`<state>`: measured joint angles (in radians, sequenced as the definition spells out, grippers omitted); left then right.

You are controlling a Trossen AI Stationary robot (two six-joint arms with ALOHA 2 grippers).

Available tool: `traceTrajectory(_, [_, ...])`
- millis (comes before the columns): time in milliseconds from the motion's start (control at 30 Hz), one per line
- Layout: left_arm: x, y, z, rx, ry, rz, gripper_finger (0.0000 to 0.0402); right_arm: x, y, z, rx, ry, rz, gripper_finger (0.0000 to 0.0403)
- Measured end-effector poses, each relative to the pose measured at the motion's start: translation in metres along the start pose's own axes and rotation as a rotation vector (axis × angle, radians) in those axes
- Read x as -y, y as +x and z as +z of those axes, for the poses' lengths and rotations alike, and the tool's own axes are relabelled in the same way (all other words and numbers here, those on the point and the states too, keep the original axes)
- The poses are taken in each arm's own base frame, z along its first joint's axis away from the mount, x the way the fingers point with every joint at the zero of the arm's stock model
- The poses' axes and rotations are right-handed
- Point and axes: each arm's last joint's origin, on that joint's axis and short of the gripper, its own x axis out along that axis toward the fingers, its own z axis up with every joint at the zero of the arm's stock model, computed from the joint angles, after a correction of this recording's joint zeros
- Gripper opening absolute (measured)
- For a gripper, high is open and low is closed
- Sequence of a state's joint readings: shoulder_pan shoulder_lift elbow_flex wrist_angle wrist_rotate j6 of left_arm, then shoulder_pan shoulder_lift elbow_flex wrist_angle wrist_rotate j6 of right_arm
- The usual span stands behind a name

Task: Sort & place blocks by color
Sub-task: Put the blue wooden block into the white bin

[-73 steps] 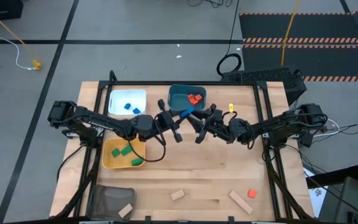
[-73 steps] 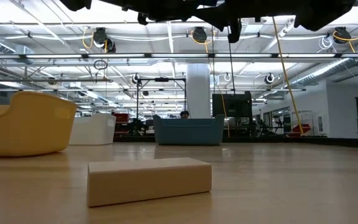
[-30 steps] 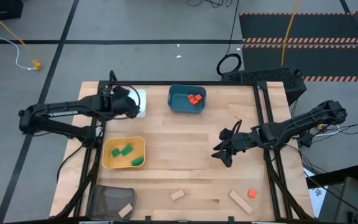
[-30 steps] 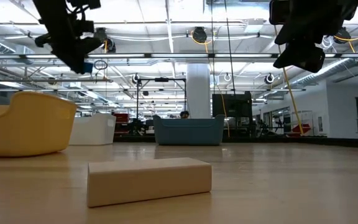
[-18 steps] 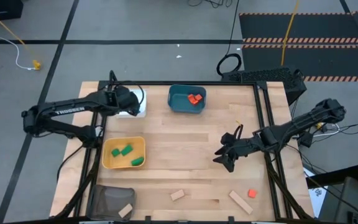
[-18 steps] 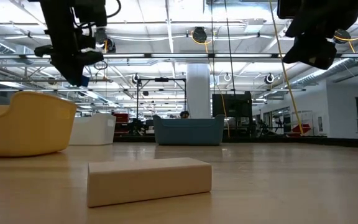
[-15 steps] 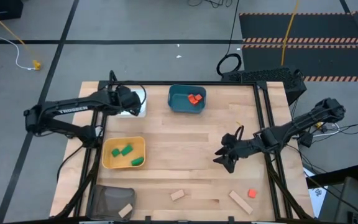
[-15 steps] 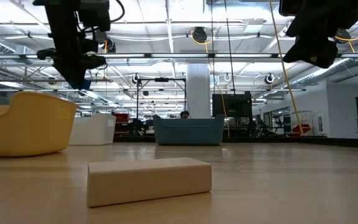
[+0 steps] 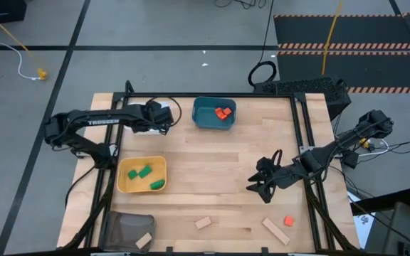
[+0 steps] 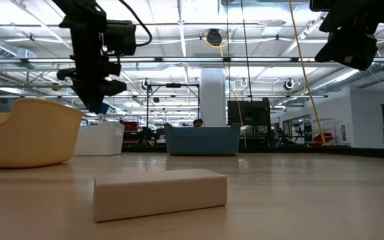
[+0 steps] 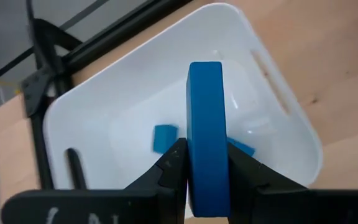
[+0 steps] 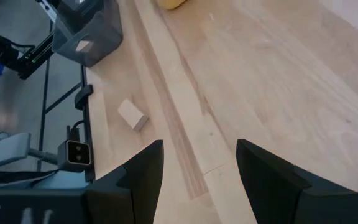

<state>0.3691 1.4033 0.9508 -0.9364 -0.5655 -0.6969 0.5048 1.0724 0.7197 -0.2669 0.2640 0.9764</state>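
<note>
My left gripper hangs over the white tray at the table's far left, shut on a long blue block. Two small blue blocks lie in that tray. My right gripper hovers open above bare wood right of centre, holding nothing. Red blocks sit in the teal tray and green blocks in the yellow tray. A red block and two tan blocks lie flat near the near edge. My left gripper pinches the long blue block between its two fingers, one on each broad face near one end. The fingers point down from above and lie along the block. The block is lifted clear above the white tray, its free end toward the tray floor.
A dark mesh container with a tan block inside stands at the near left corner. In the low view a tan block lies close in front, with the yellow tray, white tray and teal tray behind. Bare wood fills the table's middle.
My left gripper, still shut on the blue block, has moved well toward the table's left and down over the white tray. My right gripper has drifted toward the near edge, staying open.
</note>
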Motion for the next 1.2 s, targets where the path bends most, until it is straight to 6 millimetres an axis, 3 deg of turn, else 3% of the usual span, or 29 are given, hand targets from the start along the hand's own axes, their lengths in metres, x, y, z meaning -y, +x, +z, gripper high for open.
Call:
traceTrajectory(300, [0.005, 0.013, 0.003, -0.035, 0.016, 0.011, 0.0072, -0.001, 0.008, -0.008, -0.033, 0.007, -0.021, 0.0192])
traceTrajectory(900, [0.004, 0.013, 0.000, -0.070, 0.047, 0.005, 0.0074, 0.000, 0.017, -0.012, -0.057, 0.002, -0.053, 0.0192])
traceTrajectory(1200, [0.004, 0.013, 0.000, -0.076, 0.059, -0.004, 0.0119, 0.000, 0.017, -0.012, -0.057, 0.002, -0.052, 0.0192])
